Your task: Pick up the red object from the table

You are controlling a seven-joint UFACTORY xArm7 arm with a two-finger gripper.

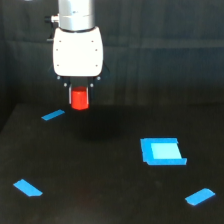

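Four flat blue markings lie scattered on the wide, dark, nearly black matte table: a thin blue tape strip towards the exterior view's left, just below and beside the arm's tool; a larger light-blue square patch towards the exterior view's right; a blue slanted strip near the lower left corner; and another blue slanted strip near the lower right corner. All of them lie flat and well apart from one another, and none rises into the space beneath the tool. The arm ends in a smooth, glossy white rounded housing under a silvery cylindrical wrist, both looking like hard plastic and metal against the dull backdrop. Below the housing the gripper has its short dark fingers pressed against either side of the small bright orange-red stubby cylinder, clamping it between them. This red object looks solid and evenly coloured, roughly as wide as the finger gap; its side faces are too blurred to make out. It hangs upright in the grip, apparently lifted clear of the table, with a soft dark shadow on the surface underneath.
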